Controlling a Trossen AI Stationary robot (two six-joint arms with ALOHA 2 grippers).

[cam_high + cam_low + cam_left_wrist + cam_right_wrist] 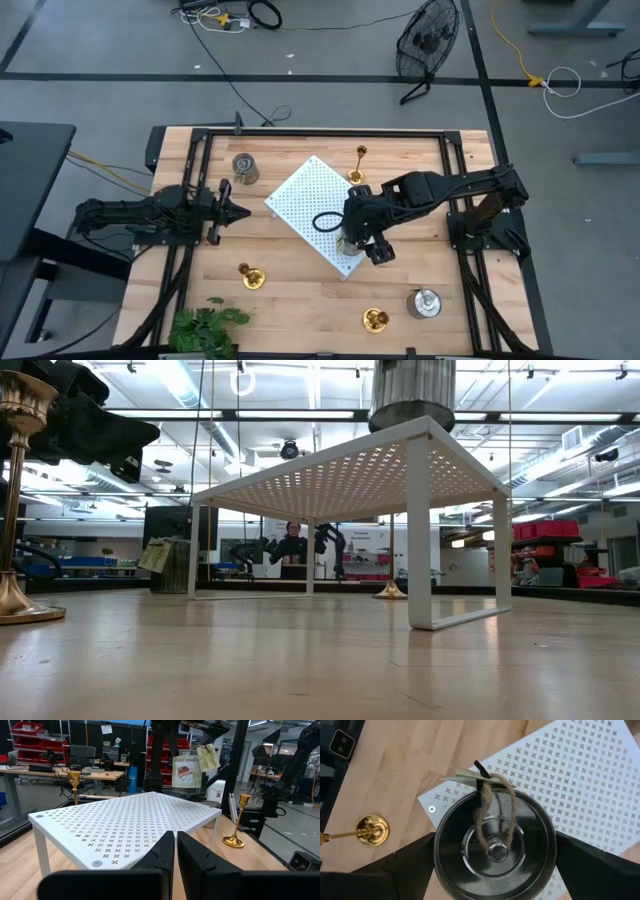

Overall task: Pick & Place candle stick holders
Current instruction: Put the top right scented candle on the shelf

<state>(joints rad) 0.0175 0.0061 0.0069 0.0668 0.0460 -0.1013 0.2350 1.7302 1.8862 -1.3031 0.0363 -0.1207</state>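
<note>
A silver-grey candle stick holder [495,845], a lidded tin with a twine loop and a tag, stands upright at the near corner of the white perforated board [305,190]. My right gripper [352,243] is over it, pointing steeply down, with a finger on either side. Two more silver holders [244,167] [425,303] and three brass holders [360,155] [250,276] [375,319] stand on their bases on the wooden table. My left gripper [238,210] waits shut and level at the table's left, touching nothing. My right gripper spans the silver holder's round side wall [438,860], one finger on each side, coming from above. The holder's wide rim hides the exact places of contact. The holder [412,395] is upright at the board's corner; the board's edge hides whether its base rests there.
The board [350,470] stands on thin legs as a low table. A green plant [205,328] sits at the near left edge. Black frame rails run along the table's left, right and far sides. A black frame rail also runs along the table's near side.
</note>
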